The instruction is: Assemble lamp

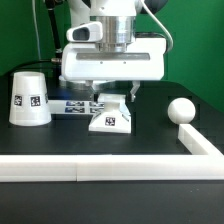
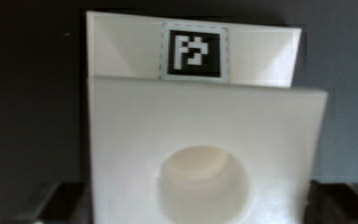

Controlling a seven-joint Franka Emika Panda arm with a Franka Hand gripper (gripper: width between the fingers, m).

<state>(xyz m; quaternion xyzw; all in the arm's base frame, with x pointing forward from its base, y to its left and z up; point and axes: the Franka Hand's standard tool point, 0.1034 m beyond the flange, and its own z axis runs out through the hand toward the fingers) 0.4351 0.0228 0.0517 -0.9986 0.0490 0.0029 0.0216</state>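
Observation:
The white lamp base (image 1: 110, 117) sits on the dark table at the centre, with a square marker on its front. My gripper (image 1: 111, 99) is down over it, one finger on each side. In the wrist view the base (image 2: 202, 120) fills the picture, showing a marker and its round socket hole (image 2: 204, 182). The gripper (image 2: 201, 205) has its fingers (image 2: 60, 203) still open at the base's two sides. The tapered shade (image 1: 29, 98) stands at the exterior view's left. The ball-shaped bulb (image 1: 180, 110) lies at the right.
The marker board (image 1: 70, 105) lies flat behind the base, between it and the shade. A white rail (image 1: 110, 168) runs along the table's front and turns back along the right side (image 1: 203, 143), close to the bulb.

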